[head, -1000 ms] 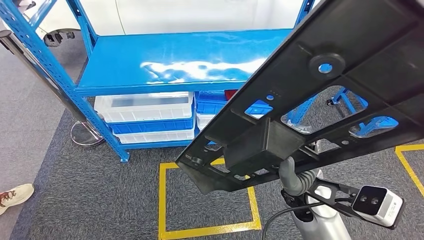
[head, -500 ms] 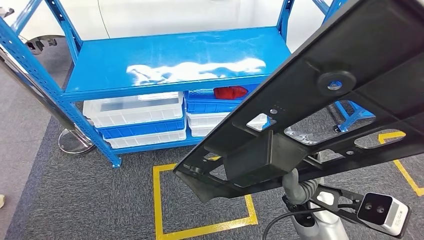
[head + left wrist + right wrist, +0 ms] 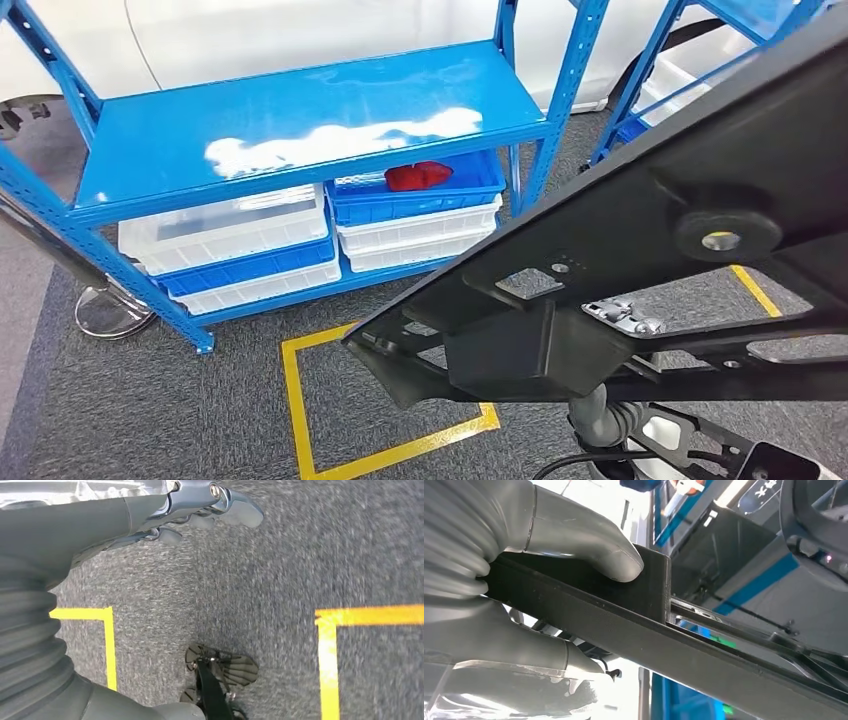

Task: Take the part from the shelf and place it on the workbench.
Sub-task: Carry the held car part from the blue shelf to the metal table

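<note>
The right hand (image 3: 524,580) grips the part (image 3: 640,270), a big black plastic panel with ribs and cut-outs: in the right wrist view the thumb (image 3: 589,547) presses on one face of a thick edge and the other fingers (image 3: 524,650) wrap under it. In the head view the part is held up in the air, tilted, running from low near the middle of the picture up to the far right corner, with the right hand just under its boxy block. It rests on nothing else.

The left hand (image 3: 200,515) hangs over the floor (image 3: 280,560), holding nothing, its fingers slightly bent and apart. Below it lies grey carpet marked with yellow tape (image 3: 330,650).

Beyond the part, a yellow tape square (image 3: 300,420) lies on the carpet. Farther off stands the blue shelf (image 3: 280,120), its upper board bare and shiny. Under that board sit stacked white and blue bins (image 3: 240,250), and a red object (image 3: 418,176) lies in the top blue bin on the right. A second blue rack (image 3: 700,60) stands at the far right.
</note>
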You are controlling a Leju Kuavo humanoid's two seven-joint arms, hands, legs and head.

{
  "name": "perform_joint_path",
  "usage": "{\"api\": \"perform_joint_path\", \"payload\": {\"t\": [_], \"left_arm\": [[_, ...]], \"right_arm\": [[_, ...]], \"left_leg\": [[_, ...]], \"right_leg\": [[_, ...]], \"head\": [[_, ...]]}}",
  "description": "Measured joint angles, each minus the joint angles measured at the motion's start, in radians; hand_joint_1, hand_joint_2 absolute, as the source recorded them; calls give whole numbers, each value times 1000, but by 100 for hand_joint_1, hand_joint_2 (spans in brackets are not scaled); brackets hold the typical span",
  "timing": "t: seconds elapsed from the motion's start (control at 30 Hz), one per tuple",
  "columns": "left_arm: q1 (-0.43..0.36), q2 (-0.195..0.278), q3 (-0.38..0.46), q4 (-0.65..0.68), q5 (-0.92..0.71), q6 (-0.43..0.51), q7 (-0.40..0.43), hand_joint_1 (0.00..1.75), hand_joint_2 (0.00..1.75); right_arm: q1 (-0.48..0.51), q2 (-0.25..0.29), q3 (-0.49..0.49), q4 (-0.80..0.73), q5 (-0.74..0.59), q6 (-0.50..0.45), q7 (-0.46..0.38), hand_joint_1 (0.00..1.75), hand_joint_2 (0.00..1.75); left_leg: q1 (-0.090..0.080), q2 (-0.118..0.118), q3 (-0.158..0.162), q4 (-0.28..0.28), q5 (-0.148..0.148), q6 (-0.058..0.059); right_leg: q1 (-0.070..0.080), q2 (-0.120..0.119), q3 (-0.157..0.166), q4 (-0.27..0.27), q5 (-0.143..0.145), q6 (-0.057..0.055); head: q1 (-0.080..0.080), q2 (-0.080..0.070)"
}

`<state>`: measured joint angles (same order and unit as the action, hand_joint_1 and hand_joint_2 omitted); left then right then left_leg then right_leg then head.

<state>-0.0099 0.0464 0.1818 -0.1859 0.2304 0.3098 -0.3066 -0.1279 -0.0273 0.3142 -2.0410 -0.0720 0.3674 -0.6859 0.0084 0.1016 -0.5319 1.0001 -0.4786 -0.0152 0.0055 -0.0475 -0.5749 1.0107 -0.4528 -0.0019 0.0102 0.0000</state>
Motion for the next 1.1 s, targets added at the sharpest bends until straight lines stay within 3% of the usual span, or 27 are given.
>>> {"api": "perform_joint_path", "payload": {"t": [0.03, 0.1, 0.17, 0.2, 0.23, 0.27, 0.3, 0.37, 0.43, 0.47, 0.53, 0.6, 0.67, 0.7, 0.73, 0.77, 0.83, 0.9, 0.93, 0.97, 1.03, 1.1], "left_arm": [[-4, 1, -1, 0, -8, -1, -2, 0, 175], [-7, 3, -4, 0, -23, -3, -1, 0, 175], [-8, 6, -7, 0, -35, -9, 8, 0, 175], [-7, 7, -8, 0, -39, -13, 14, 0, 175], [-6, 8, -8, 0, -42, -17, 20, 0, 175], [-6, 8, -9, 0, -45, -20, 26, 0, 175], [-5, 8, -9, 0, -48, -23, 30, 0, 175], [-4, 8, -9, 0, -51, -26, 37, 0, 175], [-3, 9, -9, 0, -53, -27, 43, 0, 175], [-3, 9, -10, 0, -53, -27, 45, 0, 175], [-5, 8, -10, 0, -53, -26, 47, 0, 175], [-5, 6, -10, 0, -53, -25, 47, 0, 175], [-1, 4, -10, 0, -53, -25, 46, 0, 175], [2, 4, -10, 0, -53, -25, 46, 0, 175], [4, 3, -10, 0, -53, -25, 46, 0, 175], [4, 2, -9, 0, -53, -26, 46, 0, 175], [1, -3, -9, 0, -54, -29, 46, 0, 175], [1, -8, -9, 0, -53, -35, 46, 0, 175], [1, -10, -9, 0, -53, -38, 46, 0, 175], [1, -11, -9, 0, -52, -41, 48, 0, 175], [-2, -13, -9, 0, -51, -45, 56, 0, 175], [-3, -14, -8, 0, -45, -47, 65, 0, 175]], "right_arm": [[4, 0, 10, -15, 12, -18, 0, 175, 175], [9, -1, 31, -42, 27, -57, 0, 175, 175], [13, -3, 51, -56, 32, -98, 0, 175, 175], [17, -5, 60, -60, 33, -113, 0, 175, 175], [23, -7, 66, -64, 32, -122, 0, 175, 175], [29, -10, 71, -69, 29, -127, 0, 175, 175], [34, -14, 74, -74, 25, -128, 0, 175, 175], [38, -21, 76, -82, 16, -125, 0, 175, 175], [38, -28, 76, -85, 7, -119, 0, 175, 175], [38, -31, 76, -86, 2, -116, 0, 175, 175], [39, -40, 71, -86, -11, -110, 0, 175, 175], [37, -50, 63, -87, -24, -101, 0, 175, 175], [34, -61, 58, -87, -33, -97, 0, 175, 175], [34, -66, 57, -86, -35, -97, 0, 175, 175], [34, -71, 55, -84, -37, -97, 0, 175, 175], [34, -76, 53, -82, -37, -97, 0, 175, 175], [33, -87, 50, -80, -35, -97, 0, 175, 175], [33, -97, 51, -80, -26, -100, 0, 175, 175], [33, -102, 52, -80, -20, -101, 0, 175, 175], [34, -106, 52, -81, -15, -104, 0, 175, 175], [37, -115, 55, -86, -7, -116, 0, 175, 175], [38, -124, 59, -93, -9, -125, 0, 175, 175]], "left_leg": [[1, -1, 0, 3, -4, -6], [4, -35, -19, 52, -43, -14], [7, -80, -74, 179, -113, -19], [8, -89, -102, 244, -139, -21], [8, -93, -118, 281, -145, -21], [8, -94, -116, 279, -131, -20], [8, -98, -95, 237, -100, -18], [10, -141, -31, 97, -33, -11], [10, -183, 3, 15, -10, -5], [9, -187, 4, 6, -13, -1], [10, -162, 5, 0, -6, 8], [13, -135, 7, -8, 2, 21], [12, -106, 4, -10, 5, 26], [11, -92, 3, -9, 5, 27], [10, -77, 1, -8, 4, 26], [10, -64, 1, -8, 4, 26], [10, -41, 2, -7, 2, 22], [7, -23, 6, -5, -3, 14], [6, -15, 8, -5, -5, 8], [4, -7, 10, -6, -5, 2], [5, 6, 13, -7, -8, -11], [8, -25, 3, 25, -34, -20]], "right_leg": [[-2, 9, -1, -4, 4, -6], [-7, 27, 0, -13, 13, -20], [-8, 48, -4, -15, 19, -28], [-8, 60, -6, -15, 20, -30], [-7, 73, -7, -14, 21, -30], [-6, 86, -7, -13, 22, -29], [-6, 100, -7, -11, 23, -28], [-5, 124, -11, -4, 24, -23], [-6, 147, -21, 3, 27, -12], [-8, 158, -27, 4, 30, -5], [-11, 169, -34, 4, 35, 9], [-8, 127, -55, 45, 8, 17], [-10, 73, -110, 164, -59, 24], [-13, 64, -140, 231, -87, 29], [-16, 59, -160, 275, -100, 33], [-19, 55, -160, 281, -93, 35], [-22, 37, -99, 177, -38, 36], [-16, 2, -27, 45, 1, 25], [-12, -8, -10, 12, 7, 17], [-8, -9, -8, 2, 5, 9], [-8, 12, -11, -2, 10, -4], [-12, 30, -9, -11, 17, -17]], "head": [[0, 0], [-2, 0], [-3, 0], [-3, 0], [-3, 0], [-4, 0], [-4, 0], [-3, 0], [-3, 0], [-3, 0], [-3, 0], [1, 0], [5, 0], [6, 0], [5, 0], [6, 0], [6, 0], [5, 0], [5, 0], [4, 0], [4, 0], [2, 0]]}}
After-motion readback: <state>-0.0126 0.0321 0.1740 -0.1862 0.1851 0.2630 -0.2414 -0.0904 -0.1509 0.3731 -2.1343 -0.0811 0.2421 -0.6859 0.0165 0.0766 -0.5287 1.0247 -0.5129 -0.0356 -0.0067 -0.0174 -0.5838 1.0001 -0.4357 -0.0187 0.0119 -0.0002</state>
